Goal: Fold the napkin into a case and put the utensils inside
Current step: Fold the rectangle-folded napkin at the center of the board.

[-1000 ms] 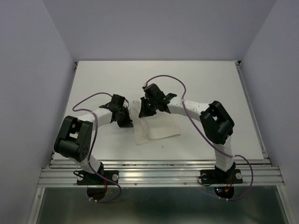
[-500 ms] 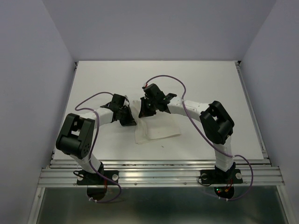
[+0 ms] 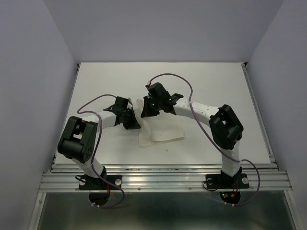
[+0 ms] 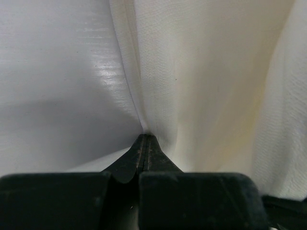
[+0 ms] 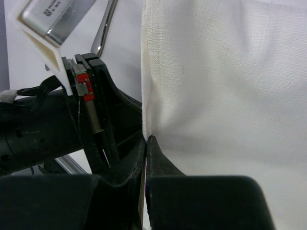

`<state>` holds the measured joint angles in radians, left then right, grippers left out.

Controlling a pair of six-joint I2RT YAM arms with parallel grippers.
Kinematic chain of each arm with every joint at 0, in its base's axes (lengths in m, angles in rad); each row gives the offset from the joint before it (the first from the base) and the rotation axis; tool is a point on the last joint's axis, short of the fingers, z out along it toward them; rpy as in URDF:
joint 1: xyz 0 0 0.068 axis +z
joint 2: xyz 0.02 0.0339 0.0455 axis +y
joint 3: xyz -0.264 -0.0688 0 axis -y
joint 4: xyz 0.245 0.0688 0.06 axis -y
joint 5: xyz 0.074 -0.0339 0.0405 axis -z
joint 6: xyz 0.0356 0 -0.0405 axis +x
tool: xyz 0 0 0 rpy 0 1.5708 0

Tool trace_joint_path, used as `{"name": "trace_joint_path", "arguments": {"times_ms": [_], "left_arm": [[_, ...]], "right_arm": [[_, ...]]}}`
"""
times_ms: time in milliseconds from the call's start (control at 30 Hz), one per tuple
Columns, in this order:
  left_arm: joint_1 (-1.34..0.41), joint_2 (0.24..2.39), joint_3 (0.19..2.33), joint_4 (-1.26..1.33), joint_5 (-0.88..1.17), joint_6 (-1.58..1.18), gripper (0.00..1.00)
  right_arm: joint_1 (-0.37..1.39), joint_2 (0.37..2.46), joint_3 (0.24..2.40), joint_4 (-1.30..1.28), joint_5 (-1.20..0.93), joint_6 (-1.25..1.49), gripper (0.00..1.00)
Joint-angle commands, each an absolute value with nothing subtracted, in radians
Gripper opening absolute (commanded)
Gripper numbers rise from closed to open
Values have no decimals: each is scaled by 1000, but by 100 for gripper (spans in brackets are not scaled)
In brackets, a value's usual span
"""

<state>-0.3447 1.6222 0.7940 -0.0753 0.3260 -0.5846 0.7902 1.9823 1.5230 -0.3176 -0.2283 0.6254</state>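
The white napkin lies on the table between my two arms, its left edge raised. My left gripper is shut on that edge; in the left wrist view the jaws pinch the cloth, which rises away in folds. My right gripper is shut on the napkin's far left part; in the right wrist view the jaws clamp the cloth's edge. A slim shiny metal piece, seemingly a utensil, shows beyond the left arm. No utensils show in the top view. No folded case shows.
The left arm's wrist and its camera mount sit right beside my right gripper. The white tabletop is walled in by grey panels on three sides, with a metal rail at the near edge.
My right gripper has shifted slightly left and away with the napkin's edge, pulling the cloth up. My left gripper moved a little right earlier and now holds still.
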Motion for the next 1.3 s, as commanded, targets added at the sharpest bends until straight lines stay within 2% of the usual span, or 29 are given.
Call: {"name": "trace_joint_path", "arguments": {"times_ms": [0, 1267], "left_arm": [[-347, 1644, 762, -100, 295, -571, 0], [-347, 1606, 750, -127, 275, -580, 0]], "right_arm": [[813, 1939, 1582, -319, -235, 626, 1], [822, 1977, 1536, -313, -241, 650, 1]]}}
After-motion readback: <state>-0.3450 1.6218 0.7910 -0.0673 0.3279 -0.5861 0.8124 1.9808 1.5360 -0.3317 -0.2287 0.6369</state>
